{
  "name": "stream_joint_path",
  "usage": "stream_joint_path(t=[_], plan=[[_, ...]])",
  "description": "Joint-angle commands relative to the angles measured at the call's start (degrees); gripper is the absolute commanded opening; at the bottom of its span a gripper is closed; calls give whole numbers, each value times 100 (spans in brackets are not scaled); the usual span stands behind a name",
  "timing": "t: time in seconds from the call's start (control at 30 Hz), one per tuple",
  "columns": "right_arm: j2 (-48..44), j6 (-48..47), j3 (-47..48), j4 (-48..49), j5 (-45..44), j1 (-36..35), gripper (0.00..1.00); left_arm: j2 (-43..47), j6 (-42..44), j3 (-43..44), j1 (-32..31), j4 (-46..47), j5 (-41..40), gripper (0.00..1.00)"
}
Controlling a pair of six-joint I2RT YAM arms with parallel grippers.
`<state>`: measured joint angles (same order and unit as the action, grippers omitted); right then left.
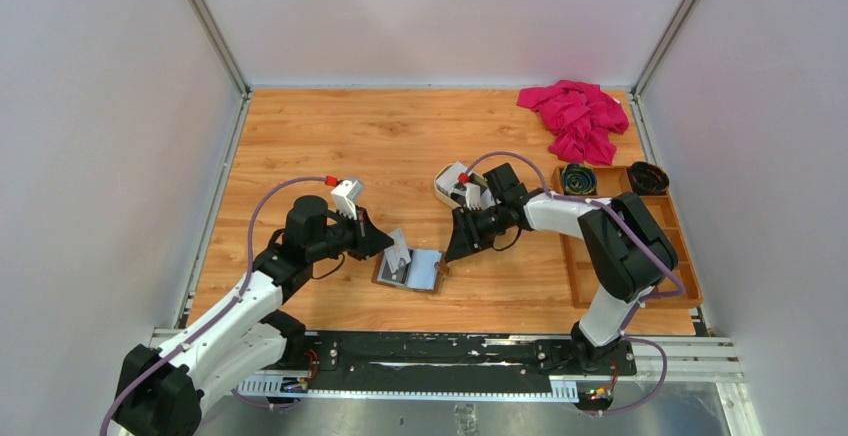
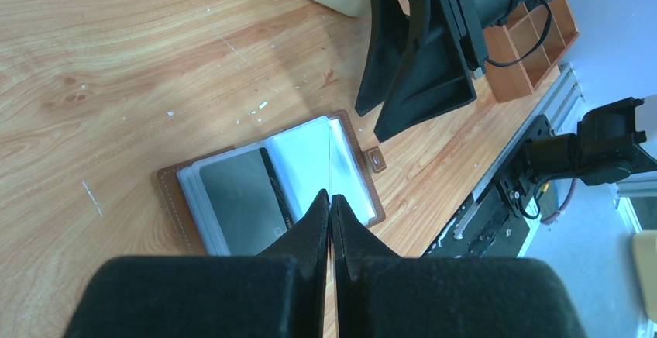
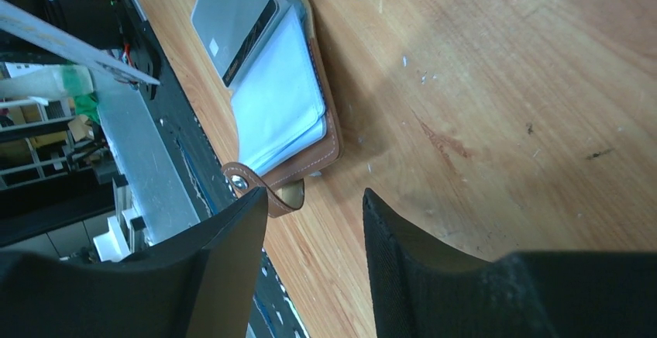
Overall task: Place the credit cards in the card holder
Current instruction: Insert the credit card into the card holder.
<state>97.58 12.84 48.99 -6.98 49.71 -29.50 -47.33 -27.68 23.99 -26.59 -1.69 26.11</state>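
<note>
While the left tool [image 2: 331, 198] pinches a pale card [image 1: 398, 248] tilted above the open card holder [image 1: 425, 274] by the desk's [image 1: 350, 136] near edge, the right tool [image 3: 314, 192], spread, angles down just beside its snap tab [image 3: 248, 185].

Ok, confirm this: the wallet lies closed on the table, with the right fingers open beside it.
Not closed: the left wrist view shows the wallet lying open on the table. The right fingers are open beside it.
</note>
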Motion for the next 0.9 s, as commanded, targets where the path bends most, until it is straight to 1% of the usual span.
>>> stream_joint_path(t=[0.0, 0.13, 0.33, 0.37, 0.57, 0.63, 0.67, 0.7, 0.8, 0.87], plan=[[81, 463, -129, 296, -229, -38, 52, 28, -44, -52, 48, 117, 43, 0], [104, 963, -204, 530, -546, -144, 49, -14, -35, -22, 42, 108, 42, 0], [342, 1263, -144, 652, -413, -310, 46, -17, -36, -11, 48, 76, 33, 0], [379, 1283, -138, 648, -364, -307, 43, -19, -28, -8, 46, 63, 34, 0], [493, 1236, -93, 648, -185, -297, 12, -23, -11, -8, 47, 55, 26, 0], [454, 1145, -77, 646, -164, -276, 3, -45, 6, -8, 44, 47, 47, 0], [433, 1031, -56, 612, -173, -257, 1, -52, 12, -8, 46, 46, 70, 0], [410, 906, -17, 478, -224, -235, 0, -75, 24, -4, 48, 46, 108, 0], [376, 476, 102, 67, -387, -147, 0, -173, 63, 1, 48, 54, 234, 0], [382, 92, 251, -369, -529, -124, 0, -262, 57, -7, 49, 108, 321, 0]])
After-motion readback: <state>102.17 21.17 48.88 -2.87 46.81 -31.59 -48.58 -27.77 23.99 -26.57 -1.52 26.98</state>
